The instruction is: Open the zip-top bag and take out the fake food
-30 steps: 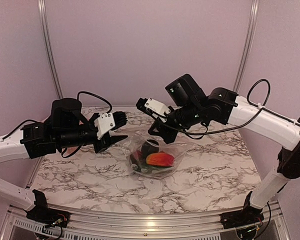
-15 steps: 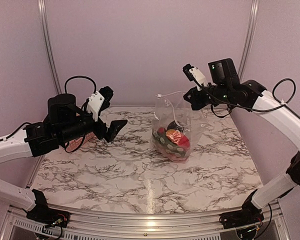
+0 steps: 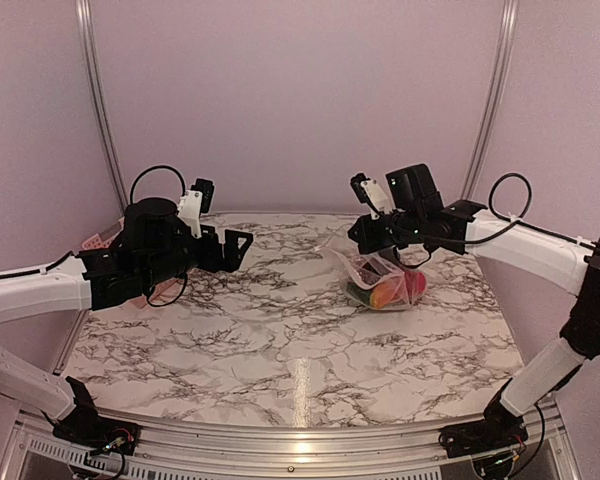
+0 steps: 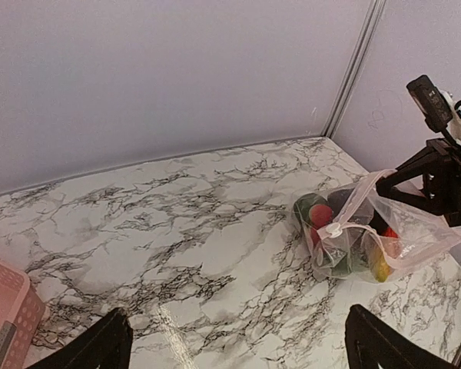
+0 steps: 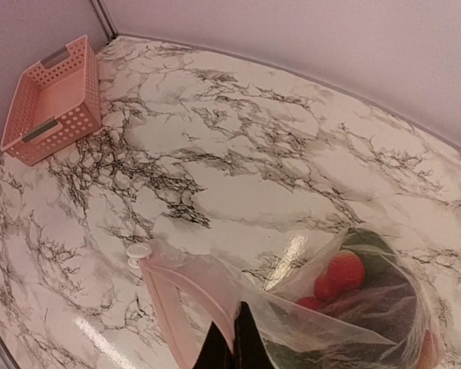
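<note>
**A:** What does the overhead view show?

**B:** A clear zip-top bag [image 3: 385,283] slumps on a marble table [image 3: 280,340]. The fake food [image 3: 388,293], red, orange and green, is bunched in its lower end. The right gripper [image 3: 360,237] is at the bag's upper left edge, jaws pinched together on the plastic. The left gripper [image 3: 222,216] hangs well to the left of the bag, jaws spread wide and holding nothing.

**A:** And the left wrist view?

**B:** Two dark fingers [image 4: 100,350] frame the bottom corners, far apart, with nothing between them. The bag lies ahead and to the right. A pinkish zip strip runs along its rim, and red and dark green pieces show through the film. The right gripper holds the bag's upper right edge. A pink basket [image 4: 4,315] sits far to the left, well apart from the bag.

**A:** And the right wrist view?

**B:** The fingers [image 5: 217,350] meet at the bottom edge, closed on a fold of the bag's film. The zip strip stretches left from them to a small white slider [image 5: 138,251]. Red pieces and a dark green one lie inside the bag, right of the fingers. The basket stands far up and left of the bag, near the table's corner
</note>
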You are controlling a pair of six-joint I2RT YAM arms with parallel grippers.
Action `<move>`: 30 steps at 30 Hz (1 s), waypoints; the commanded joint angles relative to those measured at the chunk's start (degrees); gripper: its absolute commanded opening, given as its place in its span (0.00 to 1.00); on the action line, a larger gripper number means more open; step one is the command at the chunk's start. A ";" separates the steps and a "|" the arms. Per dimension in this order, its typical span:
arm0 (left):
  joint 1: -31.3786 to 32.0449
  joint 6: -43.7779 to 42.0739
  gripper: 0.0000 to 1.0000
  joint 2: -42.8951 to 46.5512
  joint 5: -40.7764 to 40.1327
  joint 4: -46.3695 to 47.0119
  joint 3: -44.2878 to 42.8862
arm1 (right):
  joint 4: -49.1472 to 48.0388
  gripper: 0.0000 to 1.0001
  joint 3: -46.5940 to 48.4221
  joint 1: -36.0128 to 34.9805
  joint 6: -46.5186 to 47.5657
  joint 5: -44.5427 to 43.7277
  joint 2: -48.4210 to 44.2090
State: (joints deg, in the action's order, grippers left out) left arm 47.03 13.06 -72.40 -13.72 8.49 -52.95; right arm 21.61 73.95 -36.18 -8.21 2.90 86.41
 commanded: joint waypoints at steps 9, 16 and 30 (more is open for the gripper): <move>-0.09 25.54 0.92 -5.36 15.72 28.04 14.41 | -17.19 0.00 6.97 -9.59 -11.47 3.96 13.51; -0.14 30.37 0.66 -15.85 17.89 35.99 12.32 | -21.08 0.00 6.59 -10.51 -14.59 4.20 16.43; 0.24 35.72 0.45 -33.02 23.53 44.06 2.42 | -24.15 0.00 3.55 -10.56 -15.27 5.62 14.00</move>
State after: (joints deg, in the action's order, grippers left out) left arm 47.09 47.53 -103.33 8.14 48.66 -47.68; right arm -0.56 78.13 -46.37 -22.79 7.57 103.11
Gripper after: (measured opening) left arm 0.482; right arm 0.003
